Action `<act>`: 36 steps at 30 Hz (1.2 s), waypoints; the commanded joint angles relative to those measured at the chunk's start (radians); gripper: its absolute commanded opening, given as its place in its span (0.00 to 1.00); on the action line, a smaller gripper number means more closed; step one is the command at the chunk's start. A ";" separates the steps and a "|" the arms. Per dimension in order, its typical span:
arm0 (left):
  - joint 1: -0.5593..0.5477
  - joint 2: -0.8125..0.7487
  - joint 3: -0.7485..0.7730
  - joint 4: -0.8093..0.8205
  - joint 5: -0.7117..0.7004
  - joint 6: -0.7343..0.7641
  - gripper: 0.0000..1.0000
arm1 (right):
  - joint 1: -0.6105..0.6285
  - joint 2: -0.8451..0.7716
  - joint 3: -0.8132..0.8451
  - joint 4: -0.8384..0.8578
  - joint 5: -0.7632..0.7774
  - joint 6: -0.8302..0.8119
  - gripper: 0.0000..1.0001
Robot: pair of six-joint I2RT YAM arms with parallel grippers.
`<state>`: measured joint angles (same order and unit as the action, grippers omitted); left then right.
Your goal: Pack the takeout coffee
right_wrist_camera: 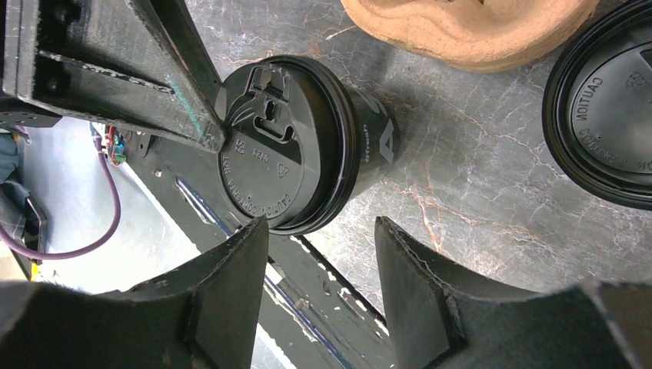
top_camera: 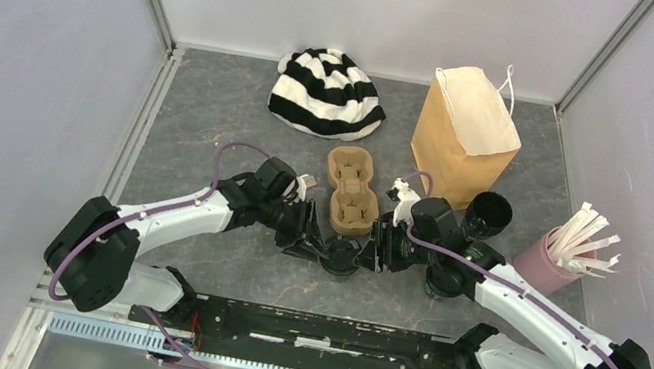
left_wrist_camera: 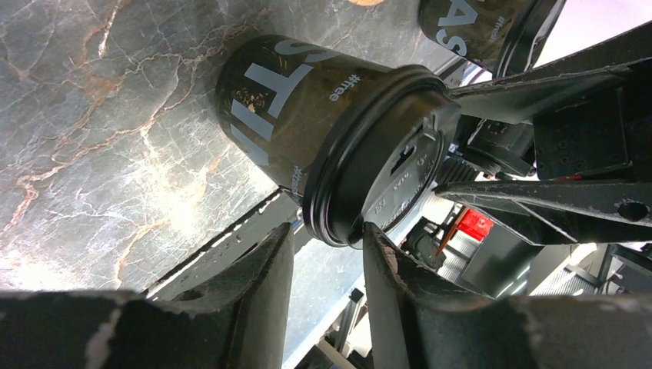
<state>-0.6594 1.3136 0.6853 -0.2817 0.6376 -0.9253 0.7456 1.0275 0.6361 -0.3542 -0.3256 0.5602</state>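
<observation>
One black coffee cup (top_camera: 343, 254) with a flat black lid stands on the table just in front of the brown cardboard carrier (top_camera: 351, 189). It shows in the left wrist view (left_wrist_camera: 292, 108) and in the right wrist view (right_wrist_camera: 284, 146). My left gripper (top_camera: 318, 242) (left_wrist_camera: 329, 231) is open at the cup's left, one fingertip at the lid's rim. My right gripper (top_camera: 377, 249) (right_wrist_camera: 321, 223) is open at its right, jaws beside the lid. Neither grips it. The second black cup (top_camera: 488, 213) (right_wrist_camera: 607, 100) stands beside the brown paper bag (top_camera: 466, 133).
A pink cup with white sticks (top_camera: 553, 260) stands at the right. A black-and-white striped hat (top_camera: 327, 93) lies at the back. The paper bag stands upright and open. Grey walls close in the table's left, right and back.
</observation>
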 commanded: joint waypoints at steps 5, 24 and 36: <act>-0.014 -0.013 -0.012 -0.016 -0.048 -0.002 0.39 | -0.006 -0.025 -0.029 0.061 -0.001 0.009 0.59; -0.025 0.014 0.006 -0.055 -0.127 0.023 0.32 | -0.023 0.024 0.051 0.073 -0.103 0.000 0.62; -0.025 0.046 -0.036 -0.049 -0.150 0.035 0.29 | -0.045 0.122 -0.164 0.246 -0.032 -0.033 0.47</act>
<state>-0.6777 1.3186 0.6861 -0.2810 0.5861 -0.9249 0.6952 1.1084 0.5304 -0.1116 -0.4171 0.5892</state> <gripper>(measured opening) 0.317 0.493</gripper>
